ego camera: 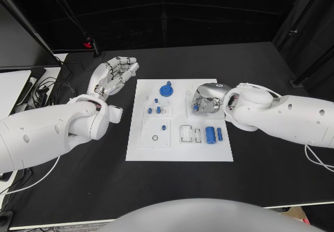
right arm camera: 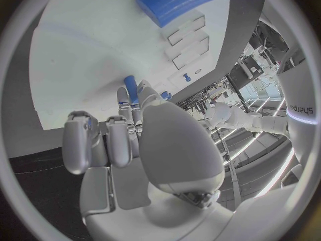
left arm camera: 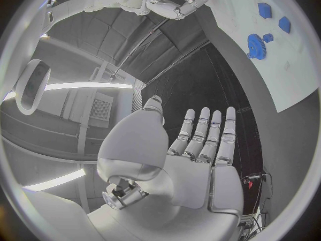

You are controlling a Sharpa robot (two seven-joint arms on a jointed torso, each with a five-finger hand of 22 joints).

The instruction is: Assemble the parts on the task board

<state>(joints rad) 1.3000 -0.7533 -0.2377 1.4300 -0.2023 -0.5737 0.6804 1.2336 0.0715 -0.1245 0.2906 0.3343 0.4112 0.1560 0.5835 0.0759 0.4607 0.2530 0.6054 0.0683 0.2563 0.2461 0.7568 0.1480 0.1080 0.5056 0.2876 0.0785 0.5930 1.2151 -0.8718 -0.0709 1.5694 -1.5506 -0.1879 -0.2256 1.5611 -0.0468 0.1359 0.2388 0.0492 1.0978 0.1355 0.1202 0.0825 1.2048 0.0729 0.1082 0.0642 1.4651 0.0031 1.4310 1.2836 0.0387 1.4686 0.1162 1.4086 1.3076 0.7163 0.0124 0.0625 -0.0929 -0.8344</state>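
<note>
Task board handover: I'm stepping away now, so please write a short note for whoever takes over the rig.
Left hand: open, fingers straight, over the black table beside the task board, holding nothing.
Right hand: curled over the board's upper right, pinching a small blue part.
On the board: blue gear at the top, small blue pegs left of centre, blue cylinder lying lower right.
Done: cannot tell how much is seated.
Left: place the held part, then the loose cylinder.

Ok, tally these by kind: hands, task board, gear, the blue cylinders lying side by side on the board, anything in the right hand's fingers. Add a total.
Hands: 2, left hand, right hand
Task board: 1
Blue gear: 1
Blue cylinders: 2
Blue peg in the right fingers: 1
Total: 7
</note>
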